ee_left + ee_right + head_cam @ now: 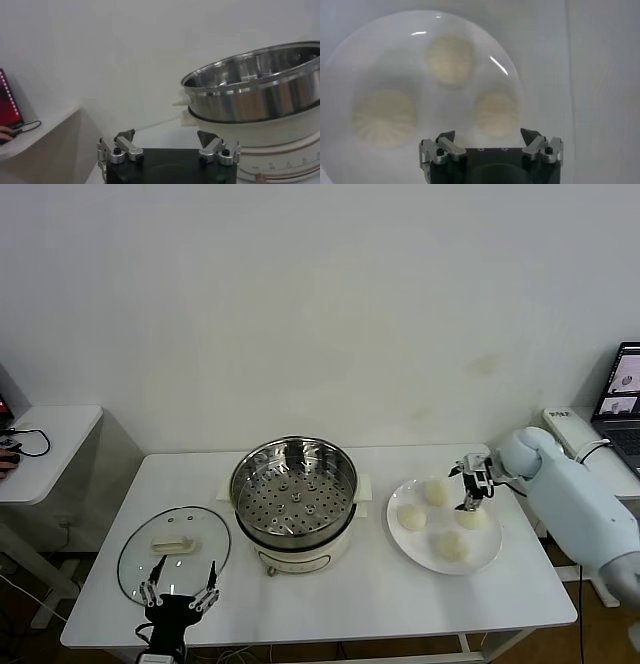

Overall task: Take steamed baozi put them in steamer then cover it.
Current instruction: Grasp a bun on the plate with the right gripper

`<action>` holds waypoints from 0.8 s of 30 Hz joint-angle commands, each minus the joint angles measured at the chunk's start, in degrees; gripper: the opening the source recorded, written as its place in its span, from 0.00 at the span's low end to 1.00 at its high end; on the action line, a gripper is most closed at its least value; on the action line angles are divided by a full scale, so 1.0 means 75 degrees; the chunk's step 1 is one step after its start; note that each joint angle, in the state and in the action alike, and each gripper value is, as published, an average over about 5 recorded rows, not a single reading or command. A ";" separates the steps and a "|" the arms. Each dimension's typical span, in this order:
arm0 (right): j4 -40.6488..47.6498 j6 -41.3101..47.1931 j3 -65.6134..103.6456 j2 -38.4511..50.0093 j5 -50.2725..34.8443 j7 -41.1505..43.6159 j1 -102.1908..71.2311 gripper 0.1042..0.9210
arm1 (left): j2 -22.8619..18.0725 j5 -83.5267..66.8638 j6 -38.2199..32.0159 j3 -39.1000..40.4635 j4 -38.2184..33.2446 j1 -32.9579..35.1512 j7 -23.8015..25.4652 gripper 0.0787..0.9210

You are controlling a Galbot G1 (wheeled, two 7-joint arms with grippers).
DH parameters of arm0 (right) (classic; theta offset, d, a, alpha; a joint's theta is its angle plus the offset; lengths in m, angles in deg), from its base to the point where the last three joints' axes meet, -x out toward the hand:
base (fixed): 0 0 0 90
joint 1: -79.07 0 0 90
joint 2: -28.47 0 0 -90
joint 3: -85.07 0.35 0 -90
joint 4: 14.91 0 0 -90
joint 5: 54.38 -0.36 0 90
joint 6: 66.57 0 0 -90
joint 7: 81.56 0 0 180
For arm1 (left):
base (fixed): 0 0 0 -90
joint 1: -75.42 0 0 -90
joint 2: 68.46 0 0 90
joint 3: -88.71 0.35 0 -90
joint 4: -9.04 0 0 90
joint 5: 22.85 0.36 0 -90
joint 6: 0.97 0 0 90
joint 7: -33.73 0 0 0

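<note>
Pale blue arm (585,504), black-and-silver fingers (150,589)

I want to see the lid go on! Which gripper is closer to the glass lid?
Left. The left gripper hovers open at the near edge of the glass lid. The right gripper is across the table, open above the plate of baozi.

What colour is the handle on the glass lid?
Cream-white, matching the steamer's base; the handle on the glass lid shows best in the head view.

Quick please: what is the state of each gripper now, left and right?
Left gripper: open, holding nothing, near the glass lid.
Right gripper: open, holding nothing, above the plate of baozi.
</note>
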 commanded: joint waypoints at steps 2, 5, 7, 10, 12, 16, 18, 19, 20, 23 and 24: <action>0.1100 -0.0063 -0.0560 -0.0667 0.0283 -0.0015 0.0575 0.88 | 0.0004 -0.0004 -0.0001 -0.0065 0.0015 -0.0017 0.0006 0.88; 0.1236 -0.0061 -0.0492 -0.0756 0.0407 -0.0194 0.0571 0.88 | 0.0002 -0.0005 -0.0010 -0.0078 0.0021 -0.0025 0.0006 0.88; 0.1308 -0.0061 -0.0437 -0.0801 0.0463 -0.0272 0.0556 0.88 | 0.0002 -0.0002 -0.0014 -0.0083 0.0019 -0.0031 0.0008 0.88; 0.1355 -0.0064 -0.0381 -0.0841 0.0482 -0.0369 0.0508 0.88 | 0.0006 -0.0002 -0.0019 -0.0096 0.0007 -0.0037 0.0008 0.88; 0.1391 -0.0071 -0.0353 -0.0875 0.0490 -0.0481 0.0484 0.88 | 0.0008 -0.0003 -0.0025 -0.0107 0.0004 -0.0045 0.0006 0.88; 0.1485 -0.0088 -0.0298 -0.1002 0.0504 -0.0728 0.0457 0.88 | -0.0005 0.0003 -0.0042 -0.0106 -0.0006 -0.0049 0.0003 0.88; 0.1513 -0.0081 -0.0276 -0.1070 0.0517 -0.0820 0.0438 0.88 | -0.0015 0.0009 -0.0053 -0.0098 -0.0011 -0.0041 0.0000 0.88; 0.1533 -0.0072 -0.0263 -0.1109 0.0535 -0.0853 0.0430 0.88 | -0.0020 0.0013 -0.0060 -0.0095 -0.0013 -0.0036 -0.0001 0.88; 0.1555 -0.0067 -0.0253 -0.1141 0.0562 -0.0879 0.0424 0.88 | -0.0024 0.0015 -0.0066 -0.0094 -0.0015 -0.0033 -0.0002 0.88; 0.1658 -0.0052 -0.0226 -0.1230 0.0666 -0.0935 0.0425 0.88 | -0.0035 0.0015 -0.0083 -0.0101 -0.0031 -0.0020 -0.0008 0.88; 0.1699 -0.0049 -0.0222 -0.1255 0.0700 -0.0952 0.0429 0.87 | -0.0038 0.0014 -0.0091 -0.0103 -0.0038 -0.0015 -0.0011 0.88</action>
